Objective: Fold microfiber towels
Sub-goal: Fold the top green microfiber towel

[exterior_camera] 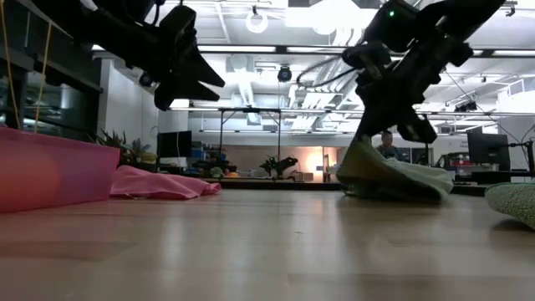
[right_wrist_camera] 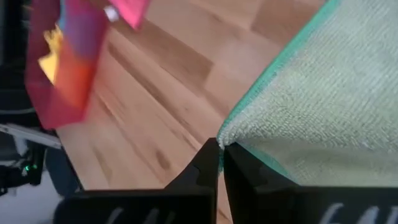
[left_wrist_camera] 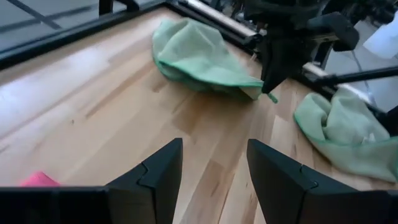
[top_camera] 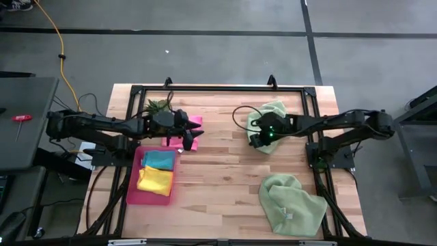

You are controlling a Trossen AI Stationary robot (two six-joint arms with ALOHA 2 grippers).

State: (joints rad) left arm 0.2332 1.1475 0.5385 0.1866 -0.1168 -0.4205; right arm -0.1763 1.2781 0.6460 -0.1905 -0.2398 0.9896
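Observation:
A pale green towel [top_camera: 274, 111] lies bunched at the table's far right, and my right gripper [top_camera: 261, 139] is shut on its corner. It also shows in the low view [exterior_camera: 393, 180]. A second pale green towel [top_camera: 292, 203] lies crumpled at the near right. The hot pink towel [top_camera: 195, 130] lies flat at the far left. My left gripper [top_camera: 186, 139] hovers open and empty above its near edge. The teal towel [top_camera: 158, 159] and the yellow towel [top_camera: 155, 180] lie in the pink tray [top_camera: 134, 184]. My right gripper pinches a corner [right_wrist_camera: 231, 140] of the pale green towel, with its teal-stitched edge, between its two fingers. The fingers slant down from the table's right side. The corner [exterior_camera: 361, 153] is raised off the table, and the rest of the towel lies on the wood.
A small spiky green plant [top_camera: 158, 105] stands at the far left behind the hot pink towel. A black frame [top_camera: 225, 87] runs along the table's far edge and sides. Bare wood [top_camera: 218, 178] lies between the tray and the near green towel.

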